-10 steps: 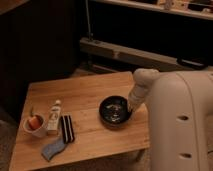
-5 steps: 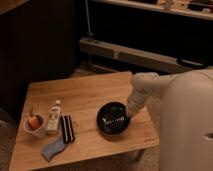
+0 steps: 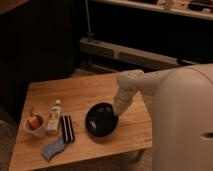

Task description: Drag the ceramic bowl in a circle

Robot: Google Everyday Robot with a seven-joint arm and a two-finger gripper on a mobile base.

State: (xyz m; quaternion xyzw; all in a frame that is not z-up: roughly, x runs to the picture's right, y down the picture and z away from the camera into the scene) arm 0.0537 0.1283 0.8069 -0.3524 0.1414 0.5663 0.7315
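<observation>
Shallow glossy black ceramic bowl point(image 3: 102, 120) has been lifted and carried left toward table centre, gripper point(image 3: 116, 113) at its right rim, grip indiscernible; circular move looks underway.

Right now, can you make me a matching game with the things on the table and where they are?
Things:
1. ceramic bowl
2. cup
3. blue cloth
4. gripper

Places:
A. front left of the table, near the edge
B. at the bowl's right rim
C. far left, with orange stuff inside
D. right half of the table, black and shiny

Pairs: 1-D, 2-C, 3-A, 4-B
</observation>
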